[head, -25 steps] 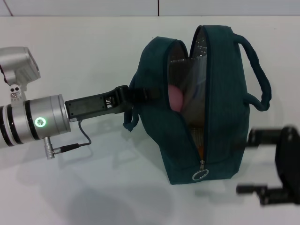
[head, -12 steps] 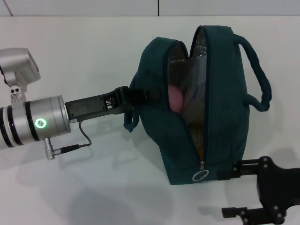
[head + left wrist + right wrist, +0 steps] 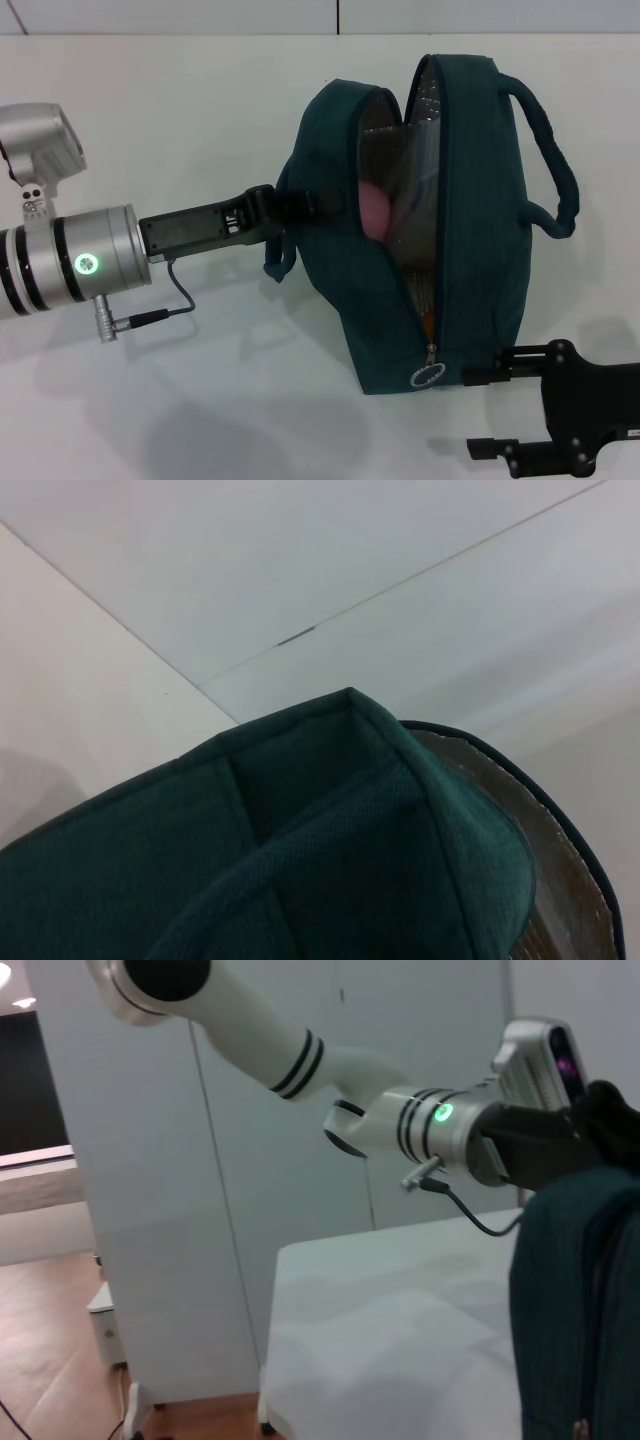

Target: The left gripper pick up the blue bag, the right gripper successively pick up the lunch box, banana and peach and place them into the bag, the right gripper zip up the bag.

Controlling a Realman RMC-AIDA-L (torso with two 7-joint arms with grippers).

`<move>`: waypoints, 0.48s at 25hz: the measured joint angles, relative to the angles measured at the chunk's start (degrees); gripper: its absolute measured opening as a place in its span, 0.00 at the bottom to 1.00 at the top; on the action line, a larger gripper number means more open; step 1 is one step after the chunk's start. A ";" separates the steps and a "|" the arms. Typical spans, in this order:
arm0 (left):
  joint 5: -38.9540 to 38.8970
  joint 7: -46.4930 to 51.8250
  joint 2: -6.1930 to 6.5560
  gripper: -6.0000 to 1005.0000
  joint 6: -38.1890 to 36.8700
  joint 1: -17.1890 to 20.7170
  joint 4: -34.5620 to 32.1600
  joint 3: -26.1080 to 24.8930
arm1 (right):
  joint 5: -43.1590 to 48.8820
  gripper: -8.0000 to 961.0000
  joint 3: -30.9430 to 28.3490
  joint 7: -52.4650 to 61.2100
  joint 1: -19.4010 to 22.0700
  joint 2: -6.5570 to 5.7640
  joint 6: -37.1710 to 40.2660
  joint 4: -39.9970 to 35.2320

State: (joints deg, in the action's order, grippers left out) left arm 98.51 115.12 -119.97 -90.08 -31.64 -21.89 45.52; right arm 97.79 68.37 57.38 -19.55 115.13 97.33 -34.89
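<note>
Head view: blue bag (image 3: 470,230) stood on the white worktop (image 3: 200,400), top gaping. Left hand (image 3: 285,208) was clamped on its near handle. Peach (image 3: 374,212) lay inside. Right hand (image 3: 485,412), fingers spread and empty, sat beside the zipper ring (image 3: 426,376).

It looks like a robot test room or lab. A plain white table (image 3: 200,100) stands in front of smooth white wall panels (image 3: 300,1160) with thin seams, and beside the table there is a wooden floor (image 3: 60,1360) and a dark window (image 3: 30,1080).
</note>
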 joint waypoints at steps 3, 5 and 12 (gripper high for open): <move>0.01 0.01 0.01 0.04 0.00 0.00 0.00 0.05 | -0.04 0.67 -0.09 0.01 0.02 0.00 -1.06 0.63; 0.01 0.01 0.00 0.04 0.00 0.00 0.00 0.05 | -0.22 0.67 -0.17 0.01 0.06 0.00 -1.89 0.95; 0.02 -0.18 0.00 0.04 0.00 0.00 0.00 0.03 | -0.44 0.67 -0.05 0.01 -0.50 0.08 -3.84 2.19</move>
State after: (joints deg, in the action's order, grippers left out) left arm 98.53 114.94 -119.97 -90.09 -31.64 -21.89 45.55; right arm 97.35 68.32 57.39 -20.05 115.21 93.50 -32.70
